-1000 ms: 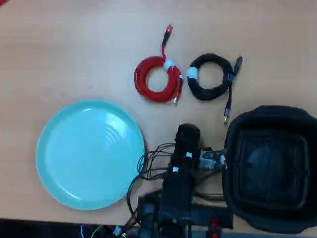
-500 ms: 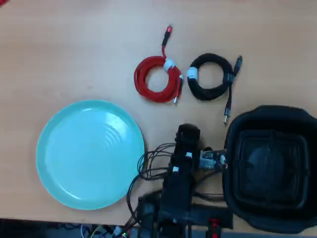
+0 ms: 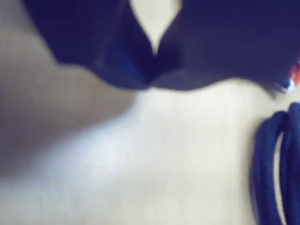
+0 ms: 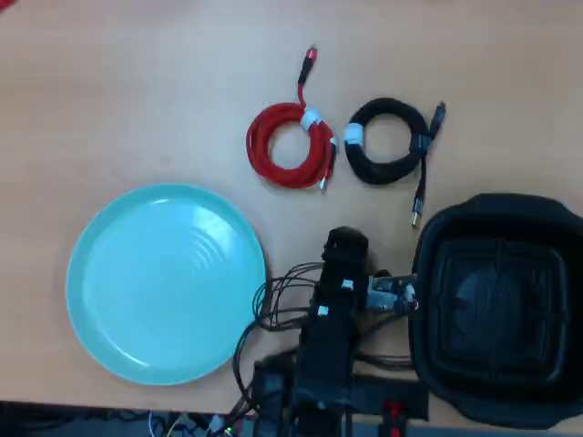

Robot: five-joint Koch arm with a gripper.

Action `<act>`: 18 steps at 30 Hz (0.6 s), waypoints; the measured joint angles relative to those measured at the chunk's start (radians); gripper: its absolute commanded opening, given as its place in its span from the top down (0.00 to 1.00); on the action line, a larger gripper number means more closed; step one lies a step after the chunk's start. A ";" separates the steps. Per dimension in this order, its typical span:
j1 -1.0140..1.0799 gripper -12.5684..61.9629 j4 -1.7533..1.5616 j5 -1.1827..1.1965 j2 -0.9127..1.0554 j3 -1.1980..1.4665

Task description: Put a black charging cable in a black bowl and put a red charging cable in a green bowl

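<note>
In the overhead view a coiled red cable (image 4: 273, 157) and a coiled black cable (image 4: 390, 170) lie side by side on the wooden table. The green bowl (image 4: 168, 282) sits at the lower left and the black bowl (image 4: 496, 305) at the lower right. My gripper (image 4: 345, 242) is between the bowls, just below the cables and touching neither. In the wrist view its dark jaws (image 3: 152, 70) meet at the tips, shut and empty. The black cable (image 3: 272, 159) shows at the right edge there, with a bit of the red cable (image 3: 295, 74) above it.
My arm's base and loose wires (image 4: 282, 300) fill the gap between the two bowls at the bottom edge. Bare wooden table (image 4: 137, 91) lies to the upper left and behind the cables.
</note>
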 measured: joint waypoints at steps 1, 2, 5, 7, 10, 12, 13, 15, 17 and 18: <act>0.000 0.92 0.000 0.000 0.000 0.000; 0.000 0.92 0.000 0.000 0.000 0.000; 0.000 0.92 0.000 0.000 0.000 0.000; 0.000 0.92 0.000 0.000 -0.002 0.000; 0.000 0.92 -0.002 0.000 0.000 0.000; -0.005 0.92 -0.021 0.000 -0.002 0.003; -0.015 0.92 -0.041 0.002 0.000 0.009; -0.077 0.92 -0.092 0.008 0.000 0.031; -0.153 0.92 -0.133 0.008 0.000 0.031; -0.170 0.92 -0.141 0.008 0.000 0.005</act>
